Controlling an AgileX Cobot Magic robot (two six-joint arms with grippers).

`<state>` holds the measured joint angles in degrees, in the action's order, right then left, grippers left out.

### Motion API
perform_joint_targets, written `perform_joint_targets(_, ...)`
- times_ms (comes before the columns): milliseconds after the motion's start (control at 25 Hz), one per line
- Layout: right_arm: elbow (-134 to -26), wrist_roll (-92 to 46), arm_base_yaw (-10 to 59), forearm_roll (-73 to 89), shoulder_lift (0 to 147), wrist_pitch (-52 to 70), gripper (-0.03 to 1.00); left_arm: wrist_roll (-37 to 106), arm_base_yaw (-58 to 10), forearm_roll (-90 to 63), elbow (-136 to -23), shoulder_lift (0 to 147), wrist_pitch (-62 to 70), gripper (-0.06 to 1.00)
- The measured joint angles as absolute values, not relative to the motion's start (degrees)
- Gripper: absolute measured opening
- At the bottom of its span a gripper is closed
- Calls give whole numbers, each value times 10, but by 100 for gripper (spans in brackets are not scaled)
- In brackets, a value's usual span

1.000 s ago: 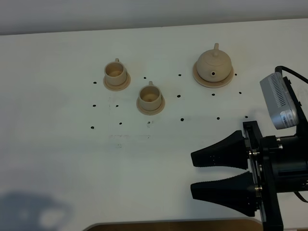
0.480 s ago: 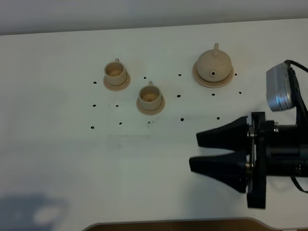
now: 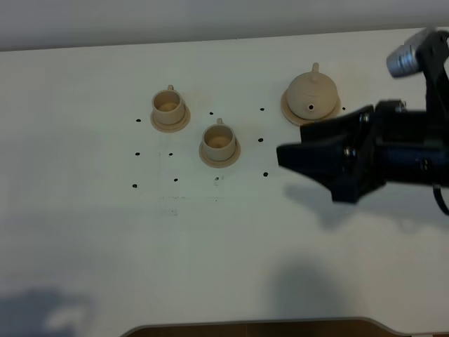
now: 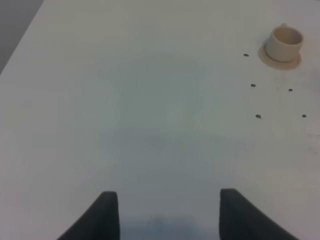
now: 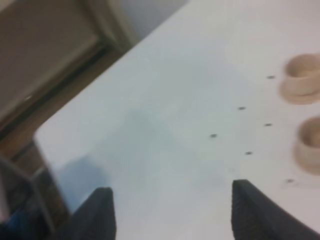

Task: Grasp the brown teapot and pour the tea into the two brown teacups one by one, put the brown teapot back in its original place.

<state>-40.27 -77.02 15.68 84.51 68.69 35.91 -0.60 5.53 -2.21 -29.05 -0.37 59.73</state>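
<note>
The brown teapot (image 3: 312, 95) sits on its wide saucer (image 3: 288, 112), the original place, at the back right of the white table. The two brown teacups (image 3: 169, 105) (image 3: 219, 142) stand on small saucers left of it. My right gripper (image 3: 286, 156) hovers just in front of the teapot, turned on its side and pointing left, its body covering the saucer's near edge. The right wrist view shows this gripper (image 5: 170, 212) open and empty, with both teacups (image 5: 304, 75) (image 5: 311, 142) blurred off to one side. My left gripper (image 4: 170, 215) is open over bare table, one teacup (image 4: 284, 42) far ahead.
Small black dots (image 3: 266, 173) mark the tabletop around the cups and teapot. The table's front edge (image 3: 252, 327) runs along the bottom of the high view. In the right wrist view, the table's edge (image 5: 75, 105) drops off to brown flooring.
My right gripper has moved from the near right towards the teapot, rolling onto its side. Its jaws stay wide apart. Teapot and cups have not moved.
</note>
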Motion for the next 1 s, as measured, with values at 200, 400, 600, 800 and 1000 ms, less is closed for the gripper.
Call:
perform_joint_targets(200, -487, -642, 157, 750, 775, 316, 52, -6, 55, -22, -291, -4, 597, 49)
perform_joint_targets(400, -605, -494, 157, 611, 887, 315, 52, -6, 55, -22, -291, -4, 597, 49)
perform_joint_targets(600, -720, -344, 157, 452, 990, 317, 52, -6, 55, -22, -291, -4, 597, 49)
perform_joint_targets(800, -851, -165, 157, 283, 1081, 331, 52, -6, 55, -22, -291, -5, 597, 49)
perform_joint_targets(1000, -989, 6, 157, 125, 1166, 403, 52, -6, 55, -22, -291, -5, 597, 49)
